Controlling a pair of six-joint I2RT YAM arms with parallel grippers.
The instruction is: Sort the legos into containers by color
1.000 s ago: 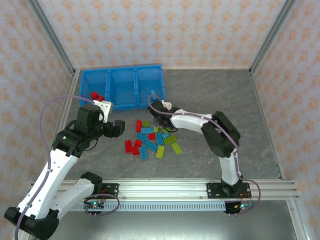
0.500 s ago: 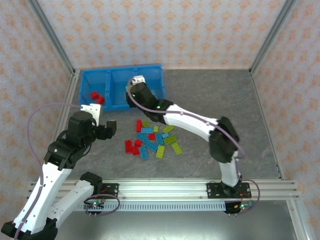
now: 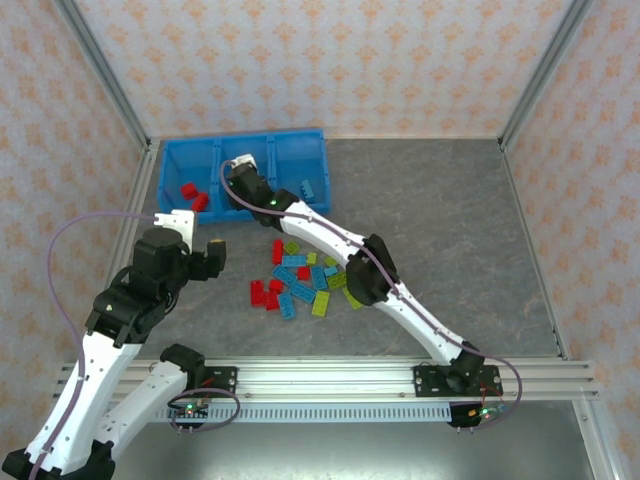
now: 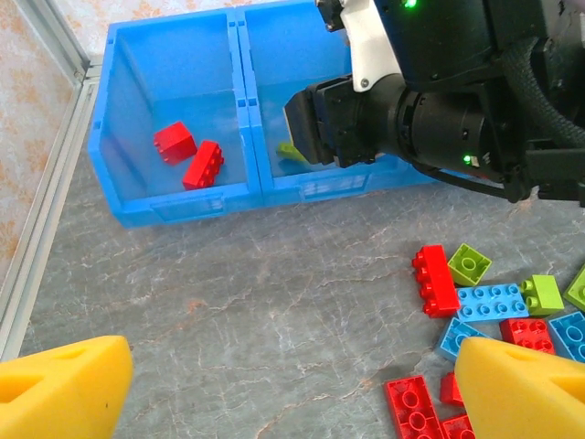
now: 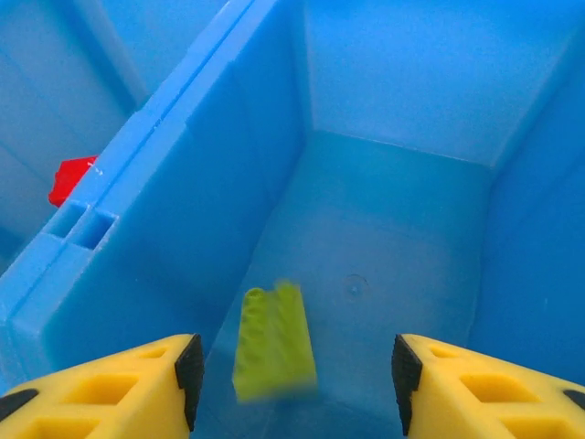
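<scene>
One blurred yellow-green lego (image 5: 274, 343), middle compartment (image 5: 393, 238), long axis toward far wall (image 5: 411, 73)

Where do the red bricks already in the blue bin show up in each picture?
Top: red bricks in the bin's left compartment.
Left wrist: upper left, same compartment.
Right wrist: a red bit at left, past the divider.
Shared landmark: that divider.

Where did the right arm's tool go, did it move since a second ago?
Yes. The right tool moved up and left in the top view, from beside the loose legos to above the middle compartment of the blue bin.
</scene>
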